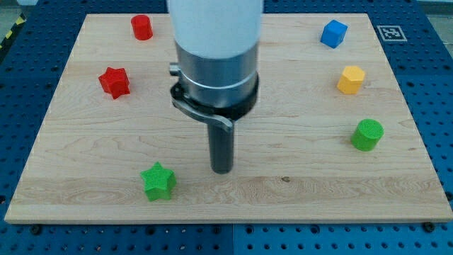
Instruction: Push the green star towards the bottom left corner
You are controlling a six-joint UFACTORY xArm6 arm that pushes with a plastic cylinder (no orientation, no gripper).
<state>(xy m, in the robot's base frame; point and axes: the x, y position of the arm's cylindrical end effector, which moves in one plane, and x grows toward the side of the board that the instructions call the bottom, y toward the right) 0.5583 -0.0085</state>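
The green star (158,181) lies on the wooden board (297,191) near the view's bottom, left of the middle. My tip (222,170) rests on the board to the right of the green star and slightly above it, with a gap of bare wood between them. The arm's wide body rises from the rod toward the view's top and hides the board behind it.
A red star (114,82) sits at the left, a red cylinder (141,27) at the top left. A blue cube (333,33), a yellow hexagon (351,79) and a green cylinder (367,134) stand along the right side.
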